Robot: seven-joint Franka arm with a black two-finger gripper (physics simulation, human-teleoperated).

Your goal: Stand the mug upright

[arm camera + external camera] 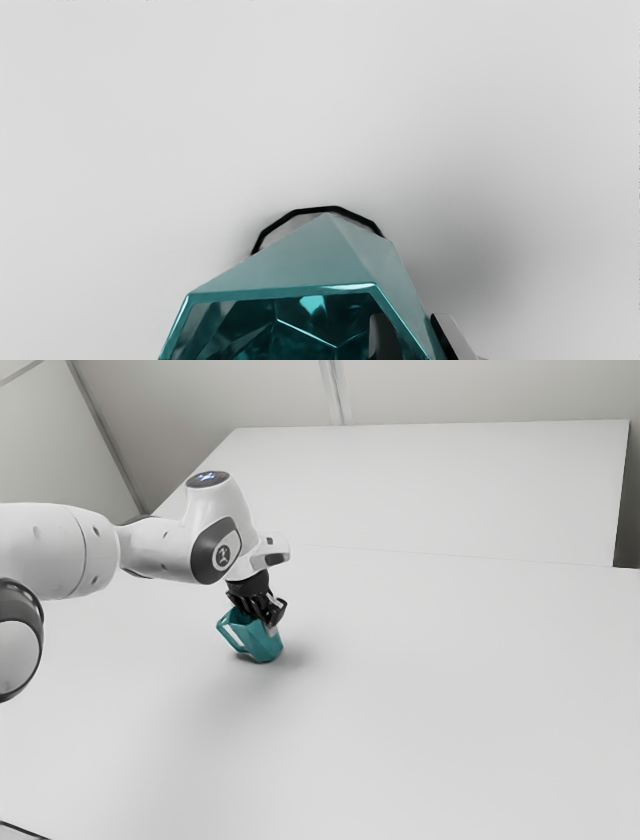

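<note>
My gripper (270,624) points down at the rim of the teal faceted mug (262,644) in the exterior view. The mug leans, its mouth up toward the exterior view's left and its handle on that same side. In the wrist view, the gripper (416,336) is shut on the wall of the mug (310,260), one finger inside the mouth and the other against the outside. A dark curved edge shows past the mug's far side. Whether its base touches the table cannot be told.
The white table (420,690) extends around the mug, with a soft shadow beside it. The arm comes in from the exterior view's left, above the tabletop. Pale walls stand behind the table's far edge.
</note>
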